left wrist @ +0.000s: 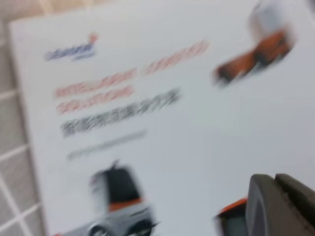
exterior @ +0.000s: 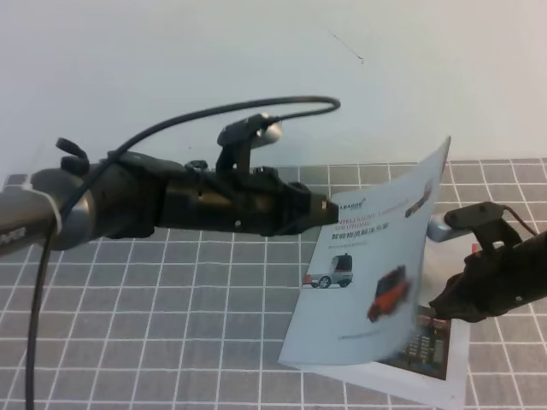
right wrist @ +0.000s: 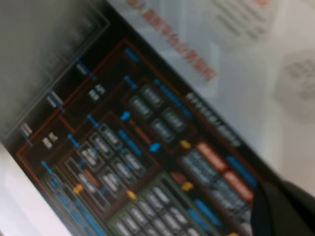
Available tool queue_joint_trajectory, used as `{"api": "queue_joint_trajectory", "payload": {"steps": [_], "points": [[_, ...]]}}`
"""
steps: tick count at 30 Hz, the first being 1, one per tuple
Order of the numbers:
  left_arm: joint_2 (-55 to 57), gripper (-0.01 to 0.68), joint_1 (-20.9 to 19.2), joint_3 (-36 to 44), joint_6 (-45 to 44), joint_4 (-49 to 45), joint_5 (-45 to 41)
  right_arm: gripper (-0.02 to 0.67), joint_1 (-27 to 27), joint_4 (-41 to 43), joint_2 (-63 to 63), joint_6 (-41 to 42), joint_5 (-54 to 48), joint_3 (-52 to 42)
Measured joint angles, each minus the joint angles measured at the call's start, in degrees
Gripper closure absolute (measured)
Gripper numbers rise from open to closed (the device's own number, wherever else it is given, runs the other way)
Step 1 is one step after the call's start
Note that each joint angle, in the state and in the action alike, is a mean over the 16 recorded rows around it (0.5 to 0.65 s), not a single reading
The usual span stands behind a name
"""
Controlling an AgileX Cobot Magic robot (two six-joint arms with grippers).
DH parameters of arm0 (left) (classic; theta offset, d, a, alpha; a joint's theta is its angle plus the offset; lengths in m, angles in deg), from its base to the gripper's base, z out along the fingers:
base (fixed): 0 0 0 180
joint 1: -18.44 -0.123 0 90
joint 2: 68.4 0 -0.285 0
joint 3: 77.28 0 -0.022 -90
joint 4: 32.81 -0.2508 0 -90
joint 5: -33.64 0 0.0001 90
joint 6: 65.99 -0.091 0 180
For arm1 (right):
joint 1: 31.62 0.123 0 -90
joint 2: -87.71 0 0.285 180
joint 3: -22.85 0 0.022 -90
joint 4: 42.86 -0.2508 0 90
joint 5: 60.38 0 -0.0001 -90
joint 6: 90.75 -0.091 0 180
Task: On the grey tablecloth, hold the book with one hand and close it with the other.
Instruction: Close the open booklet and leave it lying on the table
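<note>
The book [exterior: 376,256] lies at the right on the grey tablecloth [exterior: 171,342]. Its cover with orange vehicles stands tilted up, half closed, over the inside page with the dark chart [exterior: 427,346]. My left gripper [exterior: 329,211] reaches across from the left, and its tip is held clear of the cover's outer face with the fingers together. The left wrist view shows the blurred cover [left wrist: 147,123] close up and the fingers [left wrist: 280,206] at the bottom right. My right gripper [exterior: 444,306] rests at the book's right side on the inside page. The right wrist view shows the dark chart [right wrist: 147,162] and one finger [right wrist: 285,206].
The gridded cloth runs on to the left and front of the book. A plain white wall [exterior: 256,60] stands behind the table. A black cable [exterior: 214,115] loops above the left arm.
</note>
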Motion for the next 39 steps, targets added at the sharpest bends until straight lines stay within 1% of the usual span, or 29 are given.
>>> {"api": "queue_joint_trajectory", "payload": {"steps": [3, 6, 9, 12, 16, 20, 28, 33, 39], "points": [[-2.6, 0.676, 0.3, 0.0, -1.8, 2.4, -1.2, 0.651, -0.4, 0.2, -1.8, 0.1, -0.1, 0.0], [-5.4, 0.676, 0.4, 0.0, -2.9, 2.6, -2.0, 0.651, -0.8, 0.6, -4.4, 0.1, -0.5, 0.0], [-8.6, 0.676, 0.4, 0.1, -3.1, 0.3, -2.3, 0.651, -1.3, 1.3, -7.8, 0.2, -1.2, -0.1], [-12.5, 0.676, 0.4, 0.1, -2.2, -4.2, -2.2, 0.651, -1.9, 2.5, -11.7, 0.2, -2.2, -0.1], [-18.7, 0.676, 0.1, 0.1, 0.8, -12.9, -2.0, 0.651, -2.7, 4.8, -17.8, 0.2, -3.9, -0.2], [-25.9, 0.676, -1.0, 0.1, 5.9, -23.8, -2.1, 0.651, -4.0, 7.8, -24.7, 0.0, -6.1, -0.3], [-42.6, 0.676, -5.5, 2.1, 19.5, -45.9, -2.9, 0.651, -7.0, 16.4, -38.4, -3.8, -13.6, -0.4], [-54.0, 0.676, -8.4, 6.9, 27.6, -57.6, -1.9, 0.651, -8.4, 24.5, -46.1, -9.7, -18.5, -1.3], [-67.5, 0.676, -10.1, 17.0, 36.5, -71.1, 1.2, 0.651, -9.0, 36.5, -54.8, -19.9, -21.6, -4.9]]}}
